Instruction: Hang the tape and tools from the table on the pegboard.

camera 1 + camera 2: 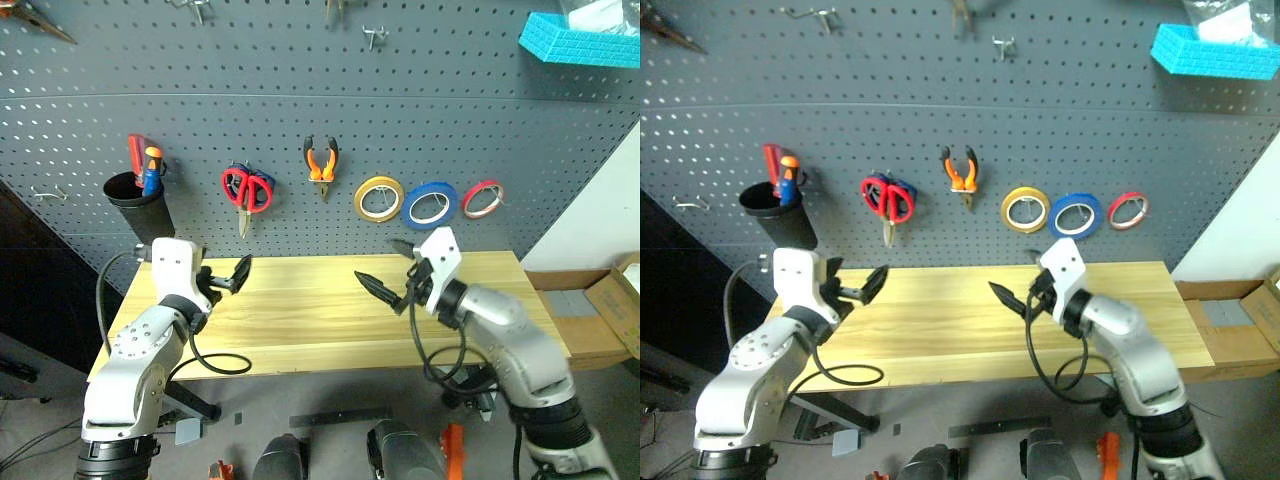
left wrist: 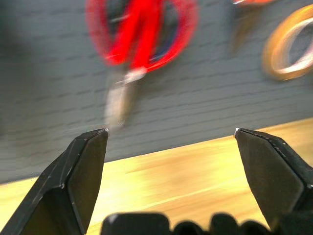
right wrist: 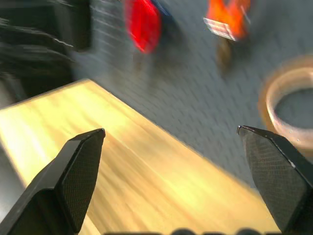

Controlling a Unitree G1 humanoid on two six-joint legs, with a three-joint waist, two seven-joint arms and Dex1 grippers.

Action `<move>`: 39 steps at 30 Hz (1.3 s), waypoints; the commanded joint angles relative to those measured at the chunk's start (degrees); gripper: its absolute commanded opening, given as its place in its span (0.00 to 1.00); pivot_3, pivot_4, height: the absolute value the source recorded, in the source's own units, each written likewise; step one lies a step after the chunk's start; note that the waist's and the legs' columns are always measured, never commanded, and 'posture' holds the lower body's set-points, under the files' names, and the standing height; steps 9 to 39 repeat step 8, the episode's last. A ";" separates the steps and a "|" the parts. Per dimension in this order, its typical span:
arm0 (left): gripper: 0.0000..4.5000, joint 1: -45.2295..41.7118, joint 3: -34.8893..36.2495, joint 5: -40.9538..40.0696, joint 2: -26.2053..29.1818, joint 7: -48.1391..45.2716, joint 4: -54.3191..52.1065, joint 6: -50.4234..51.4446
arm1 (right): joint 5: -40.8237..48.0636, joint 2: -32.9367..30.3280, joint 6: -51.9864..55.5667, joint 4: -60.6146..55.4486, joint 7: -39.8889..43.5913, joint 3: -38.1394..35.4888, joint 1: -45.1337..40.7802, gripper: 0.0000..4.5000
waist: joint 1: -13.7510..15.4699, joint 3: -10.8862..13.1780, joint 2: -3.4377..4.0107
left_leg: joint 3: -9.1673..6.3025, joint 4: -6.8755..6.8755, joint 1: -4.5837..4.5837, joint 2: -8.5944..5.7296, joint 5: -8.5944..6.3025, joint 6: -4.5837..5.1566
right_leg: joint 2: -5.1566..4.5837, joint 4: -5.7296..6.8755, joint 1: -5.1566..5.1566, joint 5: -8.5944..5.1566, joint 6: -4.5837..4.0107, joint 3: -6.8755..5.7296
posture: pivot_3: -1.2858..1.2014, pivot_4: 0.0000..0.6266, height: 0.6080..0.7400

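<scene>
**Grippers empty over a bare bench; everything already on the wall**

Fingers of both grippers stand wide apart with nothing between them. The left gripper hangs over the left end of the table, its black fingers pointing ahead toward the board; the right gripper sits over the middle-right of the top, angled toward the robot's left. Neither touches the wood.

Outward from the fingers, the light yellow top carries no tool and no tape that I can see. Every task item lies beyond and above the fingertips, on the pegboard. The red scissors hang blades down, long axis vertical, straight ahead of the left gripper and nearer to it. The pliers hang handles up, also vertical, roughly between the two arms. The blue tape hangs flat against the board just above the right gripper, the nearer arm for it. The red screwdriver stands upright in the black cup on the far left, beside an orange-and-blue screwdriver.

Count: three tape rolls in a row, yellow roll, blue, red roll; two screwdrivers in the cup; one pair of pliers; red scissors with a blue pair seemingly behind them.

Judged from this, the hanging looks complete, with nothing left on the bench to fetch.
</scene>
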 commanded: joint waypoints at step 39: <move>0.98 -1.48 0.51 8.24 -2.89 4.09 8.40 -7.90 | -5.22 6.18 -17.92 22.89 -11.23 -8.03 1.42 1.00 | 0.07 -1.81 0.04 | 0.18 -0.04 0.08 0.22 0.00 0.00 | 0.21 -0.02 0.03 0.16 0.11 0.02 | 0.50 0.03 1.00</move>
